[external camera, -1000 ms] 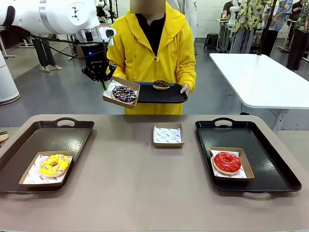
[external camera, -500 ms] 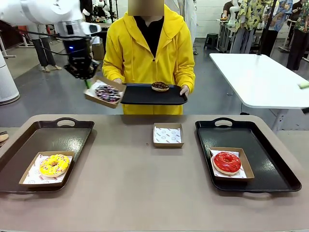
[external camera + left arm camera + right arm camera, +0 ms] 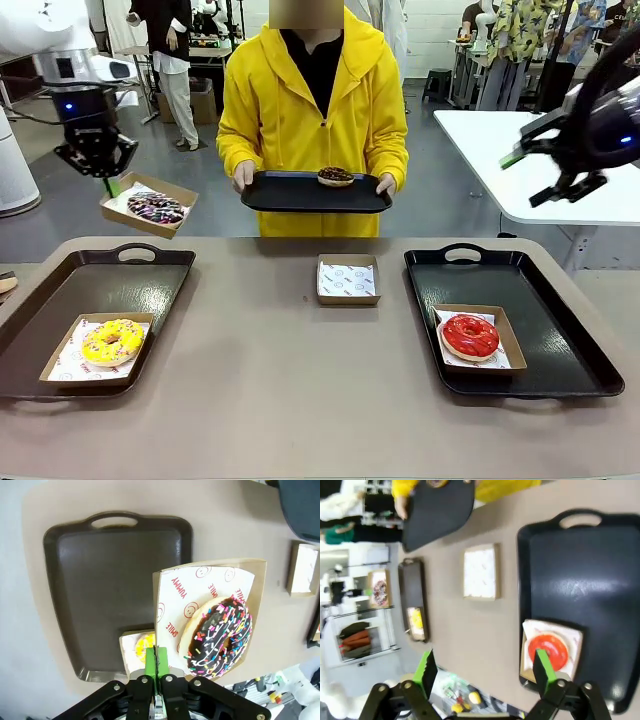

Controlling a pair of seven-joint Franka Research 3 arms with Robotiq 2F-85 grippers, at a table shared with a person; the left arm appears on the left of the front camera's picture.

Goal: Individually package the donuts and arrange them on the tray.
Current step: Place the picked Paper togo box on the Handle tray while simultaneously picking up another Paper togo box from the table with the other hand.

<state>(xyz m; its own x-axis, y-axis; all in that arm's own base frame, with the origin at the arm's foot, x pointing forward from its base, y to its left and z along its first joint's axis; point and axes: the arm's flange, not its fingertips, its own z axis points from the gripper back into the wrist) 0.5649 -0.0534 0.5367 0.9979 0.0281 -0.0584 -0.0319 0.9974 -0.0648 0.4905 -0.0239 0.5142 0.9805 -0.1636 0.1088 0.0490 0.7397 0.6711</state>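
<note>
Now the left claw is clamped on the edge of a cardboard box carrying a chocolate donut. It holds the box in the air near the far left corner of the desk, about over the far edge of the left tray.

The step in hand looks like bringing this packaged donut to that tray, where the yellow donut sits boxed near the front left corner. The next move calls for lowering the box level onto bare tray floor, then parting the fingers.

The right claw hangs empty above the desk's far right edge, its jaws wide apart. The red donut is boxed on the right tray. An empty box waits at the desk's far middle, and the person holds a black tray bearing the unboxed donut.
</note>
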